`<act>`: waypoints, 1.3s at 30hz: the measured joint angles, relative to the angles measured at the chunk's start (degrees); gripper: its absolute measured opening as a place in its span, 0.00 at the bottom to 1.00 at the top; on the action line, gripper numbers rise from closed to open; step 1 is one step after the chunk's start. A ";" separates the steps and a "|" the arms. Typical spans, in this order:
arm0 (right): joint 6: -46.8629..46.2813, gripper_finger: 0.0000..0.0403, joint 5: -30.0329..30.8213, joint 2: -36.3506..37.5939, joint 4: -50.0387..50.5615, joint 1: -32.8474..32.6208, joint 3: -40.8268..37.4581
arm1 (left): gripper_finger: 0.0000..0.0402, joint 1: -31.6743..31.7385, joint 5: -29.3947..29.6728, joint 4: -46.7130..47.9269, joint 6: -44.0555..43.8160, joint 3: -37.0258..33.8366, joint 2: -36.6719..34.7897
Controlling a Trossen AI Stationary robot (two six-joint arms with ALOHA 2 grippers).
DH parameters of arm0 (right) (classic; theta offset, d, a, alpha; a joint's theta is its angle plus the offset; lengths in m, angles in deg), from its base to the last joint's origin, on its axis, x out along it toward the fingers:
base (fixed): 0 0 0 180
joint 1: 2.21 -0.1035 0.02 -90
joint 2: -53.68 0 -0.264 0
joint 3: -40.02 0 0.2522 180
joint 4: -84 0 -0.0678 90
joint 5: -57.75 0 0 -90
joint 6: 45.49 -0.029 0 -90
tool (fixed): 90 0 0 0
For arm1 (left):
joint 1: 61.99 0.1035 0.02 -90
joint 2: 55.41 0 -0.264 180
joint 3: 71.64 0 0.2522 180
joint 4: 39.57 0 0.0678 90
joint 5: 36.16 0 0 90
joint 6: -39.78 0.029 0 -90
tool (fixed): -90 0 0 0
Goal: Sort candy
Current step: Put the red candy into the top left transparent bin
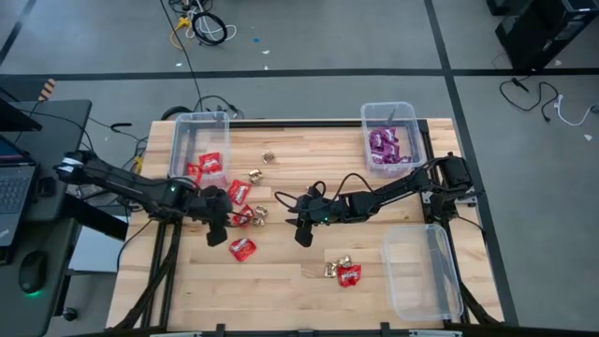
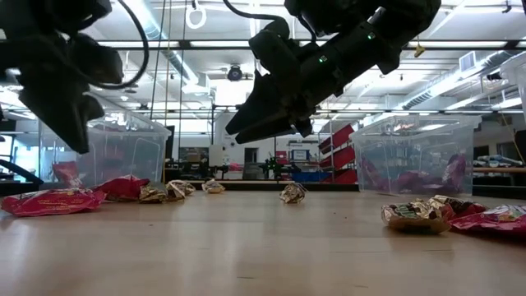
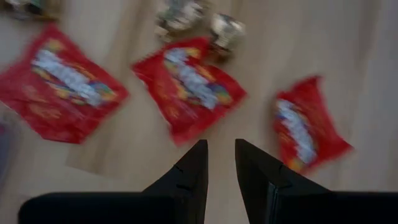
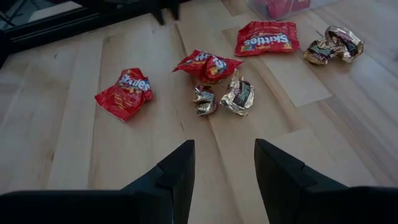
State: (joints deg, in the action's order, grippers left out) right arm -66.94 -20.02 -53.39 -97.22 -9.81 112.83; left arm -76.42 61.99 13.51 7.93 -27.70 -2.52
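Your left gripper [image 1: 216,230] hangs just above the wooden table [image 1: 281,281] at its left-centre, over the cluster of red Skittles packets [image 3: 186,84]; its fingers [image 3: 189,177] stand only a narrow gap apart with nothing between them. Your right gripper [image 1: 301,229] hovers near the table's middle, its fingers [image 4: 174,177] spread wider, and it too is empty. Just ahead of the right gripper lie two gold foil-wrapped pieces [image 4: 228,96] side by side, touching the edge of a crumpled red packet [image 4: 207,65], with another red packet [image 4: 126,93] off to one side and a flat one [image 4: 267,37] farther on beside two more foil pieces [image 4: 334,45]. From above you see red packets spread between the left clear bin [image 1: 198,140] and your left gripper, one red packet [image 1: 242,248] lying nearer the front edge, a lone gold piece [image 1: 270,157] toward the back, and a red packet with gold pieces [image 1: 343,270] near the front right. The left bin holds red packets, the back right bin [image 1: 391,136] holds purple packets [image 1: 383,148], and a third clear bin [image 1: 421,271] sits at the front right.
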 joint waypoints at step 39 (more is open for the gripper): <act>-0.02 0.37 0.00 0.00 -0.42 0.00 0.00 | 0.49 0.00 8.24 -28.99 7.09 -19.57 -0.02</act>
State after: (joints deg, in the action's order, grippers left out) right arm -66.97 -20.02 -53.39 -97.63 -9.81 112.83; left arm -76.42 70.23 -15.48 15.02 -47.27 -2.55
